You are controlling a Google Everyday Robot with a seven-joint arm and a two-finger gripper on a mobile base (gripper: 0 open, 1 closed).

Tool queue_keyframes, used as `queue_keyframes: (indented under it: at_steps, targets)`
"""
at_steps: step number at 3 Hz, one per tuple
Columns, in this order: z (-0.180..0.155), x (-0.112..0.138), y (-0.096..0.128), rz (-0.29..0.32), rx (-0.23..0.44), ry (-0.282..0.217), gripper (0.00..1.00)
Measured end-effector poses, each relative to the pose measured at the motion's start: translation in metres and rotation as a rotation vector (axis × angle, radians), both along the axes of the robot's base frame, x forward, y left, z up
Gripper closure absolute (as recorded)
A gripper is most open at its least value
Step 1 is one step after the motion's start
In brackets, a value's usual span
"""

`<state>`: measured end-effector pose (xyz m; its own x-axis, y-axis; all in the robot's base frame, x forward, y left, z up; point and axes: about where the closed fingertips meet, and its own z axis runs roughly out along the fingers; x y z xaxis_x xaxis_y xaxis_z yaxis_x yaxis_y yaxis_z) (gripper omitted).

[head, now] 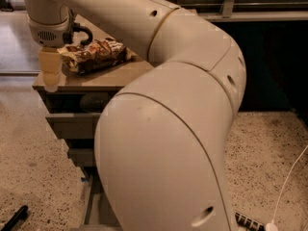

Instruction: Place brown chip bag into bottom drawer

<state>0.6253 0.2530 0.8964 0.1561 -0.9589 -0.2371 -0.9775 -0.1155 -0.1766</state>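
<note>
The brown chip bag (pixel 96 55) lies on the top of the grey cabinet (pixel 113 77), glossy and crinkled, its pale left end toward the gripper. My gripper (pixel 49 82) hangs point-down at the cabinet's front-left corner, just left of the bag's left end. I cannot tell whether it touches the bag. Of the bottom drawer (pixel 92 203) only a narrow grey strip shows low at the left. My big cream arm (pixel 163 148) hides the rest of it.
Two grey drawer fronts (pixel 72 125) sit under the cabinet top, the upper one slightly ajar. A black object (pixel 14 218) lies on the speckled floor at lower left. A white cable (pixel 288 182) runs along the floor at right. Dark shelving stands behind.
</note>
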Motion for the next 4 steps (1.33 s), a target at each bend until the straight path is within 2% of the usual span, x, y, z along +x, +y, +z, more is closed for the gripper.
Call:
queue_keyframes:
  at_steps: [1,2,3,4]
  targets:
    - [0.001,0.004,0.002,-0.015,-0.026,-0.036,0.00]
    - [-0.008,0.023,-0.006,-0.082,-0.088,-0.053,0.00]
    - [-0.034,0.053,-0.021,-0.160,-0.155,-0.014,0.00]
    - [-0.054,0.076,-0.024,-0.204,-0.181,0.014,0.00]
